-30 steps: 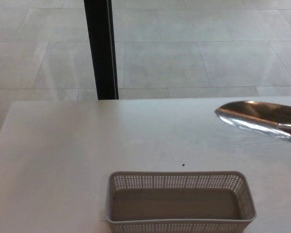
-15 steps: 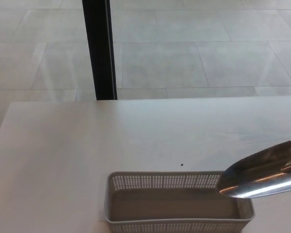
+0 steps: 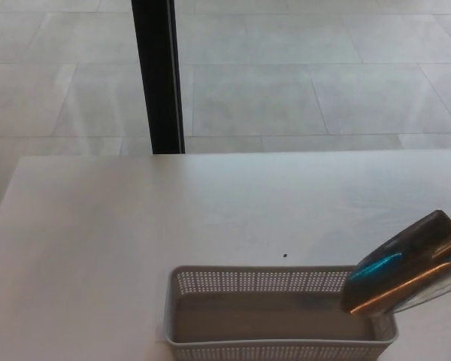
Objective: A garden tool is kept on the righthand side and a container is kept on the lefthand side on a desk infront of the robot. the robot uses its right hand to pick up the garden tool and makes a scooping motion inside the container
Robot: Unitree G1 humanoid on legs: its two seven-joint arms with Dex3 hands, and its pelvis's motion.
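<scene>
White desk (image 3: pixel 98 226) bears basket (image 3: pixel 210 342); trowel blade (image 3: pixel 402 274) overlaps its right end.

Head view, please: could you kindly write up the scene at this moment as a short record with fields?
surface: white desk
container: grey perforated basket, near edge, nothing visible inside
tool: shiny metal trowel blade, tilted, tip over the basket's right end
tool contact with basket: cannot tell
handle: out of frame at right
robot hands: not in view
mark: small dark speck on desk behind basket
background: tiled floor, black post
</scene>
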